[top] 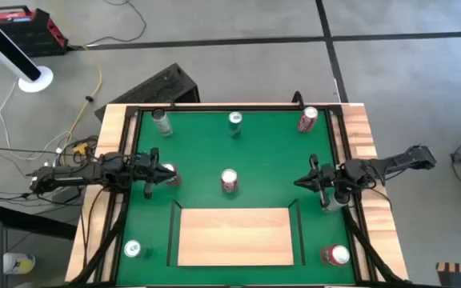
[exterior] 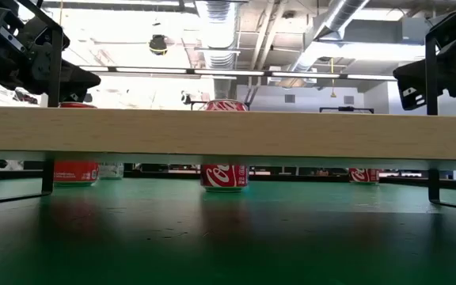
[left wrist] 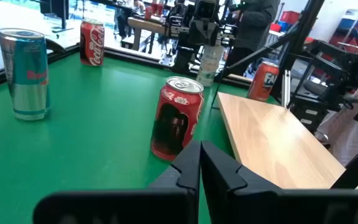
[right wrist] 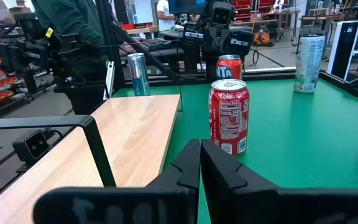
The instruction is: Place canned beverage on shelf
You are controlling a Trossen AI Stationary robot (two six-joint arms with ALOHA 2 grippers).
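The shelf [top: 234, 236] was seen at the near middle of the green mat [top: 206, 160], its pale board bare of cans; no can was carried by either arm. The red cola can [top: 229, 181] was stood upright on the mat just beyond the shelf's far edge, roughly midway between the two arms; its long axis was vertical. The left gripper [top: 166, 174] was held at the mat's left side, fingers pressed together on nothing, with the can lying to its right; the right gripper [top: 304, 182] was held at the mat's right side, likewise closed and empty, with the can to its left. Neither arm could be judged clearly nearer from above, though the left seemed slightly closer. Other cans were left around the mat: a silver one [top: 162, 121] at the far left, one [top: 235, 121] at the far middle, a red one [top: 307, 120] at the far right, one [top: 133, 250] at the near left and a red one [top: 334, 255] at the near right. The fingers would have to be parted before the upright can could be taken from the side.
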